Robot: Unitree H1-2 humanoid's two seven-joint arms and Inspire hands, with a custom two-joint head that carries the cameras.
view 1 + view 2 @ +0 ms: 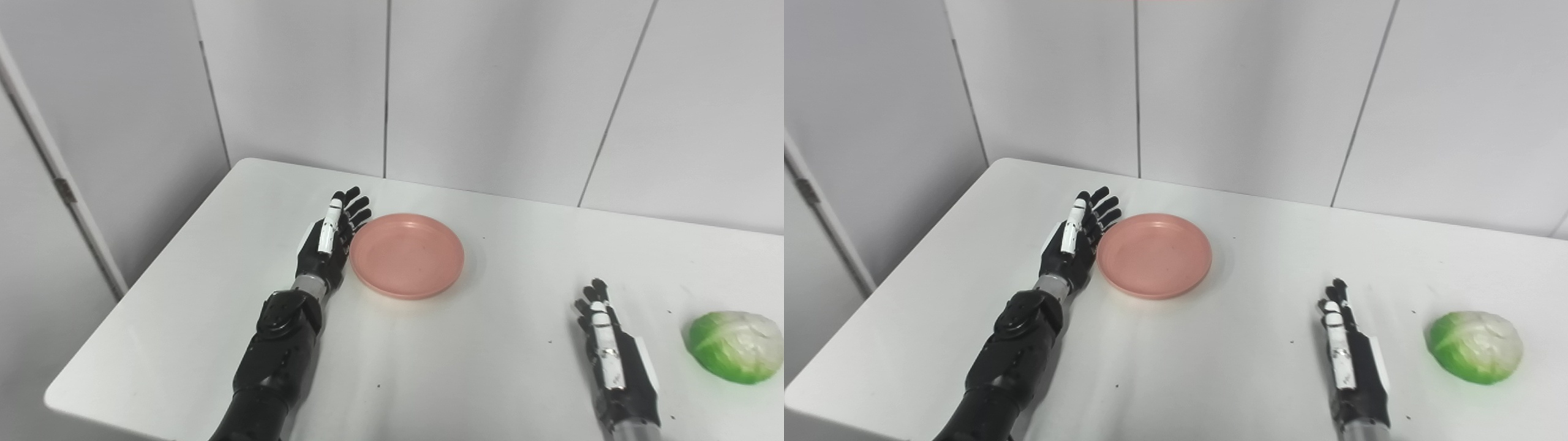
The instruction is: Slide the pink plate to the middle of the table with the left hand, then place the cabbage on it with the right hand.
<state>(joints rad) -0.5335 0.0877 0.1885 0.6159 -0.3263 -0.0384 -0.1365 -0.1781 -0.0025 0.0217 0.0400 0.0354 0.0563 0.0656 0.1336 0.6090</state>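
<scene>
The left hand is standing on edge on the white surface, fingers stretched out and a little apart, holding nothing. The pink plate is lying just to this hand's right, its left rim touching or very nearly touching the palm side; contact cannot be told for certain. The right hand is resting low over the surface near the front edge, fingers extended forward and close together, empty. The cabbage is sitting on the surface to the right of that hand, near it but apart, and well apart from the plate.
</scene>
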